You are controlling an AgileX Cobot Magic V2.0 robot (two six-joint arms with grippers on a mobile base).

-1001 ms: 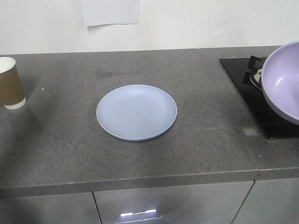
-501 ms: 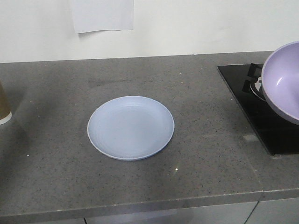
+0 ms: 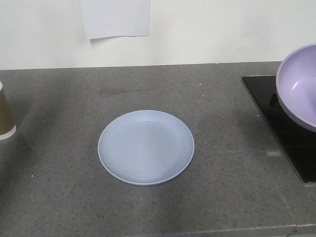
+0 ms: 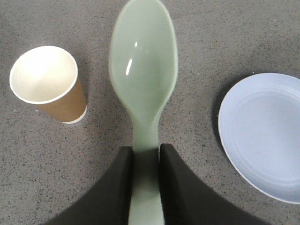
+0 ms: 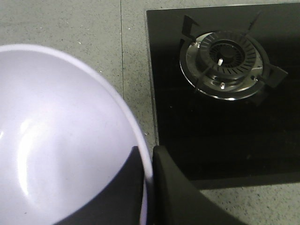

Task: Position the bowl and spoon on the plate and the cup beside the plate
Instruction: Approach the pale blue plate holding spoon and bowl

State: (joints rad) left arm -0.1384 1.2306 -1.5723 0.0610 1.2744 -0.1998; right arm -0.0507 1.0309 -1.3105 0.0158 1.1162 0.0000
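At the far left of the gray counter (image 3: 222, 197) the cup (image 3: 5, 117) stands upright, cut off by the edge of the front view. My left wrist camera sees it whole, its white inside facing up, well apart from the plate.

Next comes my left gripper (image 4: 144, 151). Its two black fingers (image 4: 123, 173) are clamped on the handle of the spoon (image 4: 143, 70). The spoon's scoop juts out ahead of them, hollow side toward the camera, over the bare counter between cup and plate.

The plate (image 3: 145, 147) lies flat in the middle of the counter with nothing on it. On the wall behind it hangs a white sheet of paper (image 3: 117, 17).

At the right, my right gripper (image 5: 147, 153) pinches the rim of the bowl (image 5: 61, 140), one finger inside the rim and one outside. In the front view the bowl shows tilted at the right edge, partly out of frame, in front of the black cooktop (image 3: 284, 133). My right wrist camera shows one round burner (image 5: 228, 64) on that cooktop, beside the bowl.
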